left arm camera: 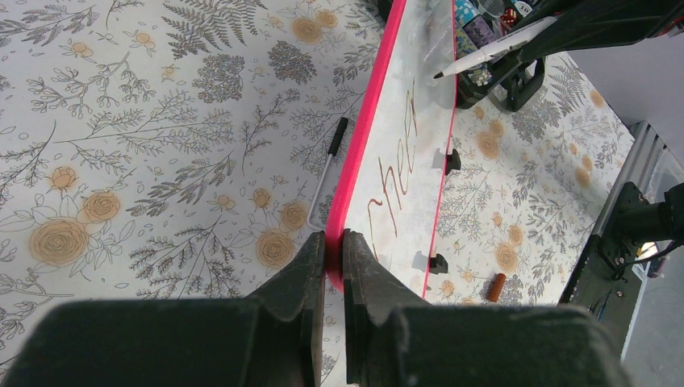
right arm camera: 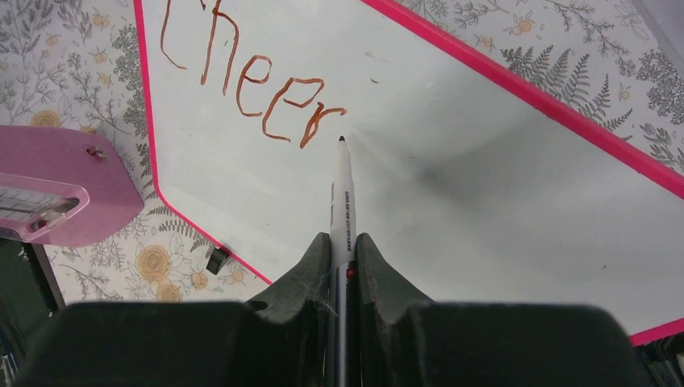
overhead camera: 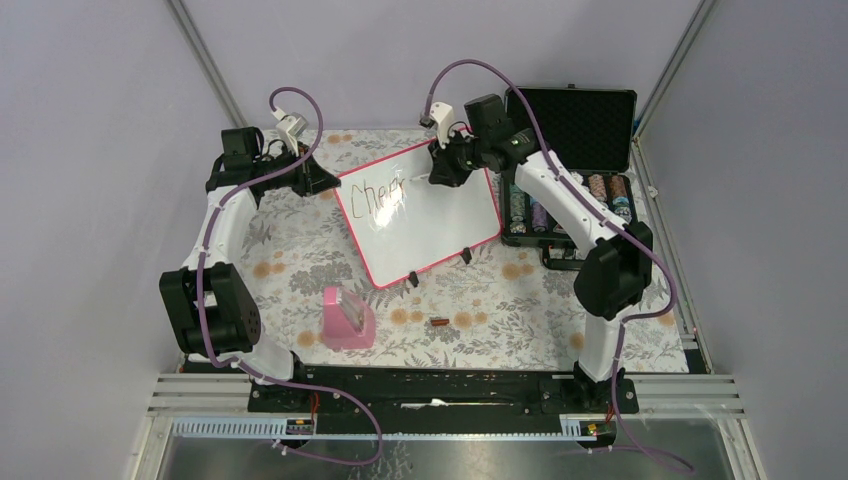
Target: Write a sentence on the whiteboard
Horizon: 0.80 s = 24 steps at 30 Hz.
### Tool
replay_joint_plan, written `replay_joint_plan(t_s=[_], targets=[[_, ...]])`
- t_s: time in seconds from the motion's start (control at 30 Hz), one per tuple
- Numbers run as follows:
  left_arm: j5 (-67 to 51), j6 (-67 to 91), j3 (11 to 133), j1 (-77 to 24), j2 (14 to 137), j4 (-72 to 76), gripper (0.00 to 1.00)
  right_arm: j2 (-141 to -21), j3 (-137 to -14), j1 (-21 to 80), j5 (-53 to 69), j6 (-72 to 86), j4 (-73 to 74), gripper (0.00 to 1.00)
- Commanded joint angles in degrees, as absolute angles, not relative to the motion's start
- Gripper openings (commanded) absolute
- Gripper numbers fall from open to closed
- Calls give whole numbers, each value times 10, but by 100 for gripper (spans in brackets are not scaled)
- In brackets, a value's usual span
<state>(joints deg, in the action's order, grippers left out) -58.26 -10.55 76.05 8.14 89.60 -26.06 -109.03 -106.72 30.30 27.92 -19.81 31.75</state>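
The whiteboard [overhead camera: 440,225] is held tilted over the floral cloth, white with a pink frame and two black feet on its near edge. The sentence [right arm camera: 250,76] reads "Cheer" in brown marker at the board's upper left, also in the top view [overhead camera: 382,192]. My left gripper [left arm camera: 333,240] is shut on the board's pink frame [left arm camera: 359,145] at its left corner. My right gripper [right arm camera: 343,242] is shut on a white marker [right arm camera: 342,193]; its tip is at the board just right of the last "r".
A pink box [overhead camera: 347,317] stands near the front of the cloth. A small brown cap [overhead camera: 438,322] lies beside it. A black case [overhead camera: 580,180] with chips stands open at the right. A black-handled tool with a thin, bent shaft lies left of the board in the left wrist view.
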Motion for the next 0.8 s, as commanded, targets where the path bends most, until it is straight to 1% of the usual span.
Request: replay_joint_plan(t_s=[0.0, 0.4, 0.77], targets=[[-600, -124, 761, 59, 884, -278, 0, -1103, -1104, 301, 271, -193, 301, 0], [-600, -124, 761, 59, 885, -278, 0, -1131, -1129, 301, 263, -187, 301, 0], [-599, -124, 762, 58, 886, -278, 0, -1123, -1111, 308, 271, -192, 302, 0]])
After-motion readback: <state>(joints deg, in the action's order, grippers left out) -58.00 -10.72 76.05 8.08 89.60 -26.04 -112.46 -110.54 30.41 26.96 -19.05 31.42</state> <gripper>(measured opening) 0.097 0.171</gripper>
